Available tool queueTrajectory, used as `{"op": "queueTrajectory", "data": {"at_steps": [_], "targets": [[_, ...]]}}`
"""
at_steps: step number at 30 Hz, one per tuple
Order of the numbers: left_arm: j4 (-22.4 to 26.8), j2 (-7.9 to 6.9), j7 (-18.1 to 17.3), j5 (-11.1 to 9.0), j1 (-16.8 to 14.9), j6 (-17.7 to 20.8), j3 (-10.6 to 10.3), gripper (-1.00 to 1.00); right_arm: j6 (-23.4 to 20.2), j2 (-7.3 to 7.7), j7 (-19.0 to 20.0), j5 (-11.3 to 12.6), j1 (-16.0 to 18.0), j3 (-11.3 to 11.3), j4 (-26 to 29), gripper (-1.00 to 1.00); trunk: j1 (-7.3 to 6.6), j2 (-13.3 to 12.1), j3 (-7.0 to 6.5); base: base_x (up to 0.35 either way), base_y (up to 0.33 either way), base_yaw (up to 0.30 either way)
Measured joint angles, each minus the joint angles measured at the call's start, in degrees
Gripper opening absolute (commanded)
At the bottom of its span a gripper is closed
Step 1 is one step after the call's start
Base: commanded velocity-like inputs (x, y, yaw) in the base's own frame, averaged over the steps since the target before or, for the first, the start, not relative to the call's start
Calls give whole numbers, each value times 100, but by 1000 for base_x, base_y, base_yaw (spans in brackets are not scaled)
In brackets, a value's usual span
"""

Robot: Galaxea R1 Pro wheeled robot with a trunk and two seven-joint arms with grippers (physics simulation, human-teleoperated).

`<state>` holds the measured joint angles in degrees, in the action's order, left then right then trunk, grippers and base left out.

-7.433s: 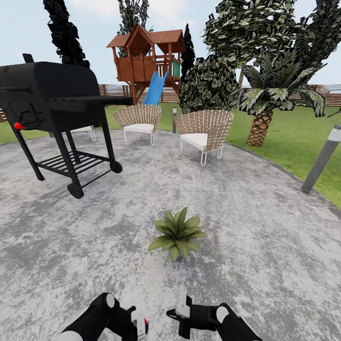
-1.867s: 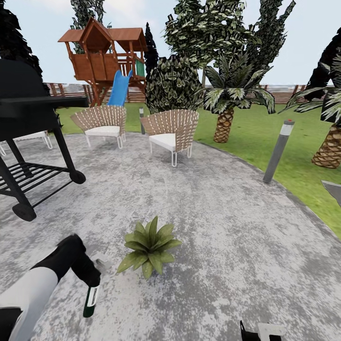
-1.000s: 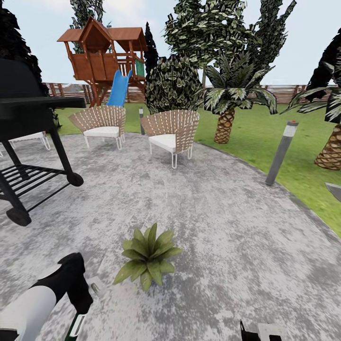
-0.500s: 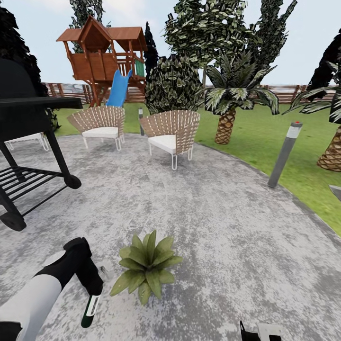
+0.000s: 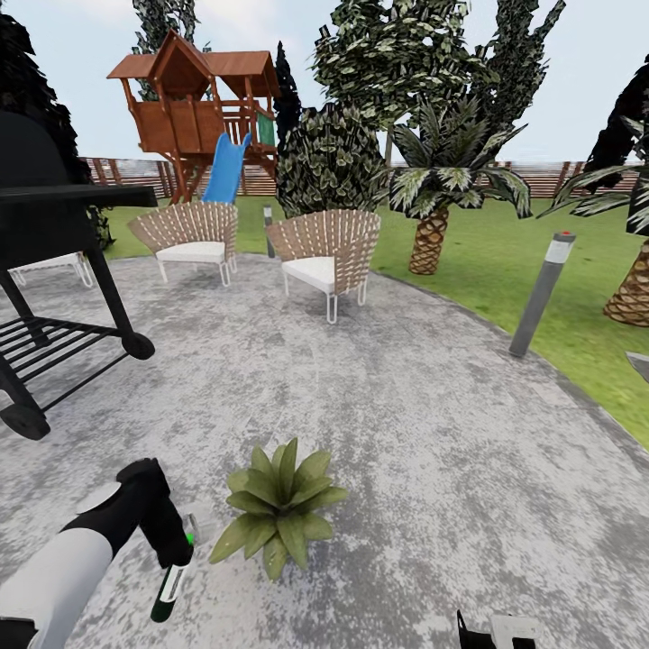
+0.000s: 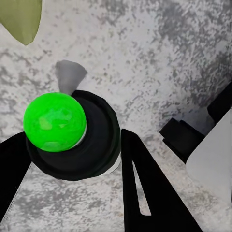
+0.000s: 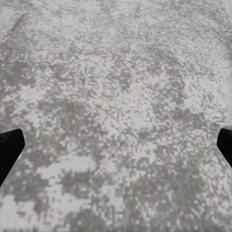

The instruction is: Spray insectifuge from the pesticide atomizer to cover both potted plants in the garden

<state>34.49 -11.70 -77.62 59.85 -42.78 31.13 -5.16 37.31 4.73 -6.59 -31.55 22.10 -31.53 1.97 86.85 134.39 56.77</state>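
Now green-topped atomizer [image 5: 170,581] in left tool [image 5: 173,557]

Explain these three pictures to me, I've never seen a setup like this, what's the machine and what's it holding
This is a simulated two-armed robot. The wide picture comes from its head camera, looking down over a round grey speckled patio. The other two come from cameras near each pincer. The left pincer grips a slim dark bottle with a white label; the left wrist camera looks down on its top, which appears bright green. Beside it grows a small rosette of pointed green leaves. The right pincer is open over bare paving. Beyond stand a black barbecue grill and two wicker chairs.
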Motion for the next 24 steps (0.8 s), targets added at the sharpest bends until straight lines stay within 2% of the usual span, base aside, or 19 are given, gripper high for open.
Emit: {"op": "queueTrajectory", "data": {"at_steps": [3, 8, 13, 16, 17, 18, 20, 24], "targets": [[-3, 131, 216, -39, 0, 185, 27, -100, -2, 0, 0, 0, 0, 0, -2, 100, 0, 0, 0, 0, 0, 0], [-4, 447, 623, -55, 0, 905, 34, -100, -2, 0, 0, 0, 0, 0, -3, 100, 0, 0, 0, 0, 0, 0], [-168, 452, 666, -63, 0, 985, 35, -100, -2, 0, 0, 0, 0, 0, -3, 100, 0, 0, 0, 0, 0, 0], [-440, 409, 739, -52, 0, 985, 291, -100, -2, 0, 0, -1, 0, 0, -3, 100, 0, 0, 0, 0, 0, 0], [-523, 400, 1015, -36, -1, 985, 523, -100, -2, 0, 0, -2, 0, 1, -3, 100, 0, 0, 0, 0, 0, 0], [-609, 411, 1265, -34, 0, 992, 633, -100, -2, 0, 0, -2, 0, 0, -3, 100, 0, 0, 0, 0, 0, 0], [-868, 439, 1584, -59, 0, 996, 728, -100, -2, 0, 0, -2, 0, 0, -3, 100, 0, 0, 0, 0, 0, 0], [-1061, 448, 1733, -90, -1, 995, 771, -100, -2, 0, 0, -4, 0, 0, -3, 100, 0, 0, 0, 0, 0, 0]]}}
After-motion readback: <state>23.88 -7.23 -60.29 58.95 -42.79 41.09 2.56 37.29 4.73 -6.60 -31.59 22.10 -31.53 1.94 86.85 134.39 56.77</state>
